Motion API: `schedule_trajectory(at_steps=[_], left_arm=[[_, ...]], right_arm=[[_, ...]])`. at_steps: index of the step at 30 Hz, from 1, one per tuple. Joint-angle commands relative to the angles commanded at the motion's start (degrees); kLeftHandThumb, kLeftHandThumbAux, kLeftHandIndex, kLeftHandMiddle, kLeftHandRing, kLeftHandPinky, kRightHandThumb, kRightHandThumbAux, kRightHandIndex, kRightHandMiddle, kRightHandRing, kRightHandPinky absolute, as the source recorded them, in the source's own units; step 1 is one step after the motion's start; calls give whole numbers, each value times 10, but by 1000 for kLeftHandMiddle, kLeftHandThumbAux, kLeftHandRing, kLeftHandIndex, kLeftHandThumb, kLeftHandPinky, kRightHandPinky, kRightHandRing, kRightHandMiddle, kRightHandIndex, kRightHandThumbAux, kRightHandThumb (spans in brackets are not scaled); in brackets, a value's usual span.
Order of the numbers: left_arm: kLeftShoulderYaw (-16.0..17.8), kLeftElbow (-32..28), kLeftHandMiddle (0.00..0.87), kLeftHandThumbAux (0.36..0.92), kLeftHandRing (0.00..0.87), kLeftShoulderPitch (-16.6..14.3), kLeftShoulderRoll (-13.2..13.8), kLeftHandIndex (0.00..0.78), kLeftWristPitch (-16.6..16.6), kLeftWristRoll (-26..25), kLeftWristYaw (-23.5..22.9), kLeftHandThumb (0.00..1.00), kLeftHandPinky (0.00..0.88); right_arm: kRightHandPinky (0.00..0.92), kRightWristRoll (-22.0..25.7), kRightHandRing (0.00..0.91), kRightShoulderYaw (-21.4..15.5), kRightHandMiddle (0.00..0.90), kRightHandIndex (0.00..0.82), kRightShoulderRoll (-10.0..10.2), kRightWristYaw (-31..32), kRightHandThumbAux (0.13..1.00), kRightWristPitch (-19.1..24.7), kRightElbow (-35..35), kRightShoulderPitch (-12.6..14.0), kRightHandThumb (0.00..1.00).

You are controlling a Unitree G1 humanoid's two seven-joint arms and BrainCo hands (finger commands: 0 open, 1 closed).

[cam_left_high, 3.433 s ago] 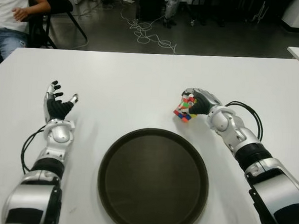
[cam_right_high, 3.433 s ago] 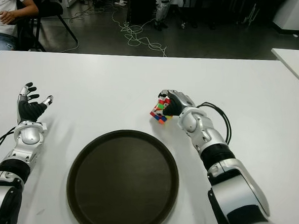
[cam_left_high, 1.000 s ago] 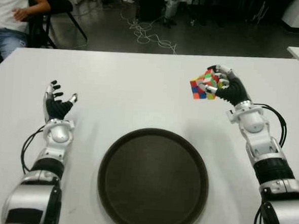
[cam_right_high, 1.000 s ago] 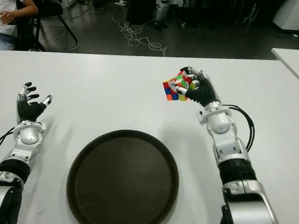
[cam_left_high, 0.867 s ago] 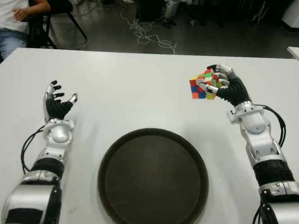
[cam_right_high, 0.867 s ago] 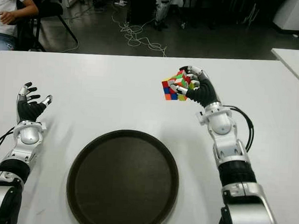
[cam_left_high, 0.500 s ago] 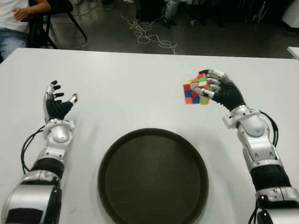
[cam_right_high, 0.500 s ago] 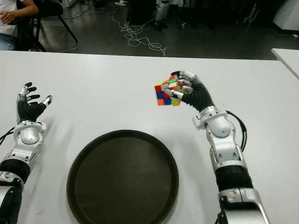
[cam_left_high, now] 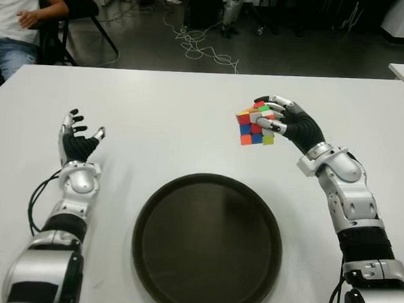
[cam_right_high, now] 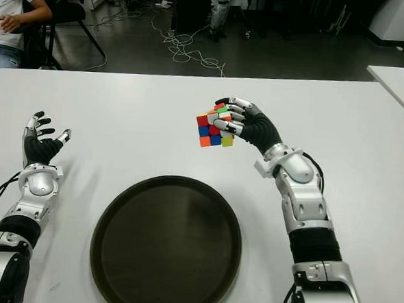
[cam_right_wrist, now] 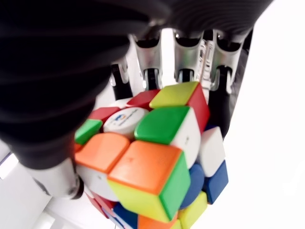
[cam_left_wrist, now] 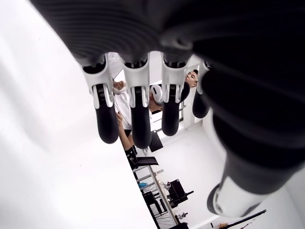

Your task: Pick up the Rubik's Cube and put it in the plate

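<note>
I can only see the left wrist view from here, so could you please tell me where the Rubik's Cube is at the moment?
Observer: The right hand is holding the Rubik's Cube, fingers curled over it.
Operator: Thank you. Is it above the plate?
Observer: Not quite. In the eye views the cube shows beyond the plate's far rim, toward its right side, over bare table.
Operator: And is the plate free to take it?
Observer: Yes, the dark round plate holds nothing.
Operator: Is the left hand near any of that?
Observer: No, the left hand shows well to the left of the plate, fingers spread and holding nothing.
</note>
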Motion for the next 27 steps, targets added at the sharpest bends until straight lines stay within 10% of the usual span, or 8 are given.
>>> schedule_trajectory(at_steps=[10,27], left_arm=[[3,0,361,798,399,0,0,146,1,-4,-4,69,480],[-3,-4,198,743,211,3,2,148,2,5,2,90,237]], right_arm=[[804,-39,813,40,814,442,-14,22,711,-3,-44,18,713],[804,-78,809,85,809,441,-32,95,714,-66,-28,19,709]])
